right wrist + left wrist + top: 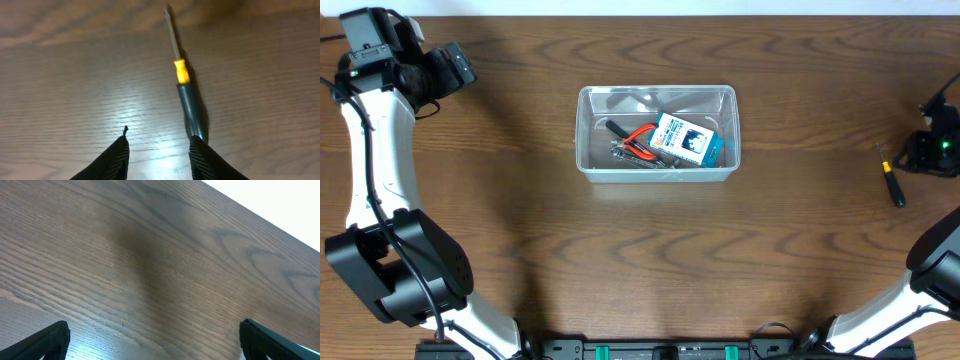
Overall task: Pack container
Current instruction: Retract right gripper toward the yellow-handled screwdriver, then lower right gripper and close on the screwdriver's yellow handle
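Right end effector (159,144) hangs beside screwdriver (192,107), well apart from container (657,172).

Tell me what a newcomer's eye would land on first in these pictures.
The clear container in the middle of the wooden table stands out, holding a blue-and-white box and red-handled pliers. Near the table's right edge a yellow-and-black screwdriver lies outside it on the wood, with the open right pincer close by its handle.
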